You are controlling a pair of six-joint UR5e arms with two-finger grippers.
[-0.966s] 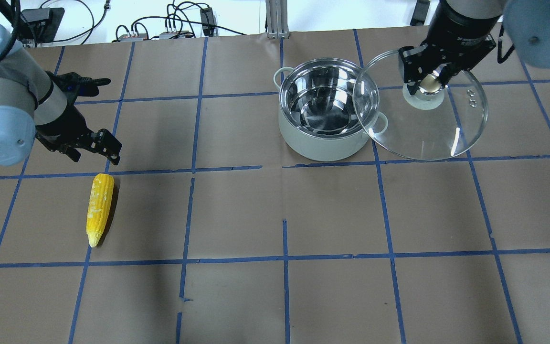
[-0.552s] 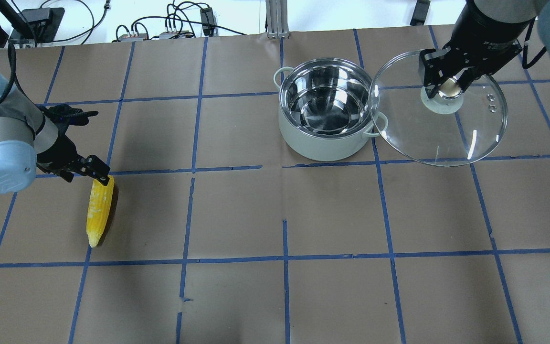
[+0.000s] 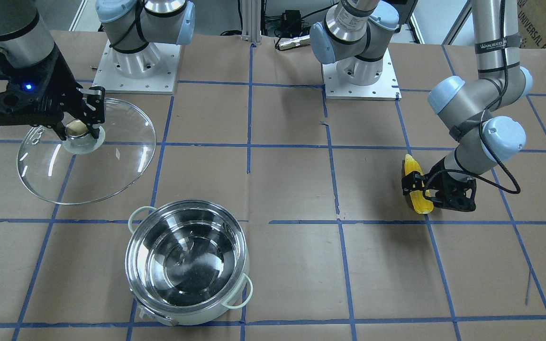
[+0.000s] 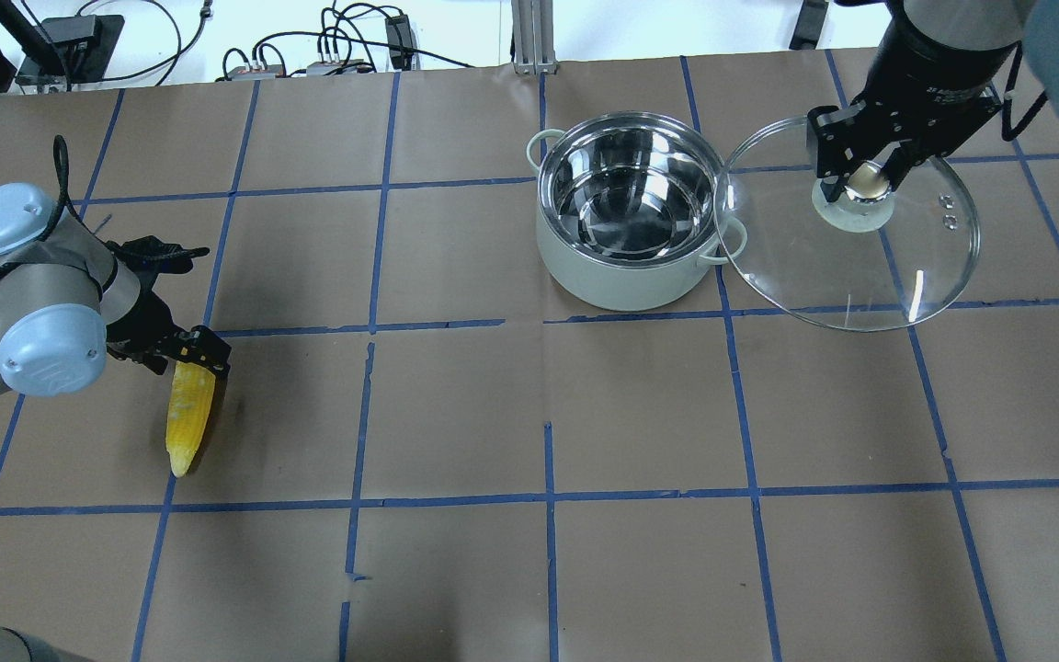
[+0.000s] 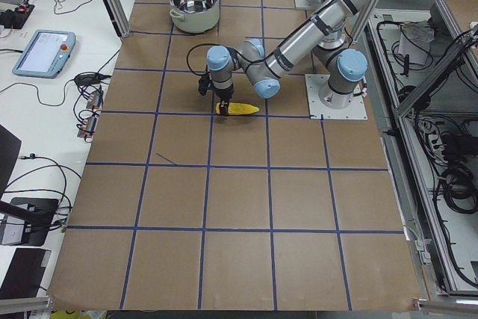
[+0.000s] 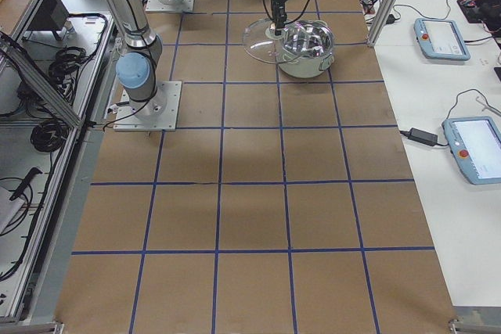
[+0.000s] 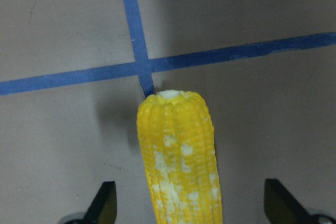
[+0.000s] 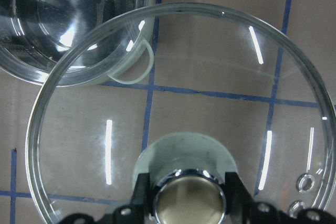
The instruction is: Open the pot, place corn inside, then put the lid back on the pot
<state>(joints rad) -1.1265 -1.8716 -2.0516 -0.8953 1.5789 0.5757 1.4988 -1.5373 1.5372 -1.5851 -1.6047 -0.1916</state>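
We see the left gripper (image 7: pixel 189 192) low over the thick end of the bumpy yellow corn cob (image 4: pixel 187 423), fingers (image 7: pixel 105 203) spread wide w/ one on each side and a gap both sides, so nothing is grabbed yet. The corn lies flat on the brown paper table w/ blue tape lines (image 4: pixel 456 414), well apart from the round shiny steel pot w/ pale outside (image 4: pixel 621 276), which stands open w/ nothing in it. The right gripper (image 4: pixel 863 176) is pinching the pale knob (image 8: pixel 189 203) of the round clear glass lid (image 4: pixel 860 271) and holds it just beside the pot, lid edge over one pot handle (image 8: pixel 151 62) (it looks lifted off the table, but we can't be sure). The step now, we think, is grabbing the corn. To do it well we'd go down a bit more, keep the cob in the middle btw. the fingers, then squeeze gently, bc a round cob can roll or pop out. The grip is near one end, so the pointy end may droop; lift slow. The R arm should just hold the lid clear of the pot's mouth.
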